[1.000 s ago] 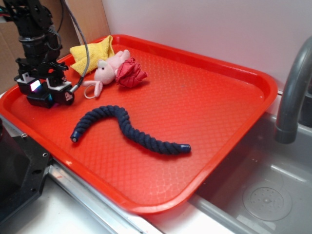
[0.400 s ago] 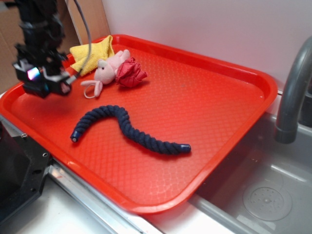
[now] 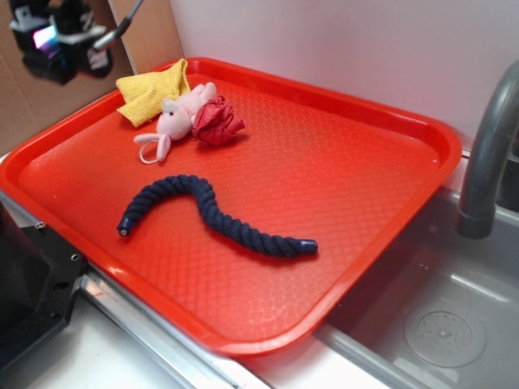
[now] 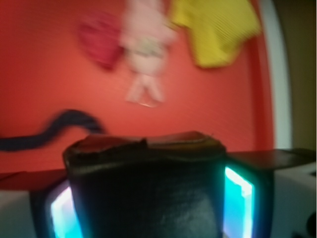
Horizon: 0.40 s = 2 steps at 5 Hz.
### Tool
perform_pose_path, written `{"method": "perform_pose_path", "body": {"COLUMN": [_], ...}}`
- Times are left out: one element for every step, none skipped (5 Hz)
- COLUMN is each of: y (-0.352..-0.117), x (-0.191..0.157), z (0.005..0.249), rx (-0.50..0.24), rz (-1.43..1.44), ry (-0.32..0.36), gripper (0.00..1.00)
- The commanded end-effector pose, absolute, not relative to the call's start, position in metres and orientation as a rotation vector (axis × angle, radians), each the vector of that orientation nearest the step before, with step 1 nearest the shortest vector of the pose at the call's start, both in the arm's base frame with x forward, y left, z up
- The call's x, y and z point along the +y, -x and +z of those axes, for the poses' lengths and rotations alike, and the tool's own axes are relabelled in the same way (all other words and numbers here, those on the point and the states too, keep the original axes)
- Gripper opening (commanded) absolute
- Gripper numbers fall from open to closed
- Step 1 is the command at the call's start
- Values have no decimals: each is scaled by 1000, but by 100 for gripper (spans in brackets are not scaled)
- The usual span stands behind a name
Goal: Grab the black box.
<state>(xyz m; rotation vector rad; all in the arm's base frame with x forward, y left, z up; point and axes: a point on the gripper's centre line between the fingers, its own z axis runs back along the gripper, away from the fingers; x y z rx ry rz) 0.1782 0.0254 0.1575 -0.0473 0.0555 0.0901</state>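
The black box (image 4: pixel 143 168) fills the lower wrist view as a matte dark block with a rounded top edge. It sits clamped between two pads that glow cyan, one on each side. My gripper (image 4: pixel 148 203) is shut on it. In the exterior view the gripper (image 3: pixel 55 50) hangs high at the top left, above the tray's far left corner and well clear of the red tray (image 3: pixel 389 130). The wrist picture is blurred by motion.
On the tray lie a dark navy twisted rope (image 3: pixel 212 215), a pink plush toy (image 3: pixel 174 117), a crumpled red cloth (image 3: pixel 217 121) and a yellow cloth (image 3: pixel 150 91). A grey faucet (image 3: pixel 486 154) and a sink are at the right. A black machine (image 3: pixel 28 284) is at the lower left.
The gripper has risen from the tray's left side to well above it, carrying the black box up. The rope, toy and cloths have not moved.
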Motion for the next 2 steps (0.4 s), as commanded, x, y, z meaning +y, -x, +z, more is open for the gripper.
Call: {"method": "perform_pose_path", "body": {"y": [-196, -193], "x": [-8, -1], "z": [176, 171], "rx": [-25, -23], "rz": [17, 21], "ry": [35, 76], "gripper": [0, 0]}}
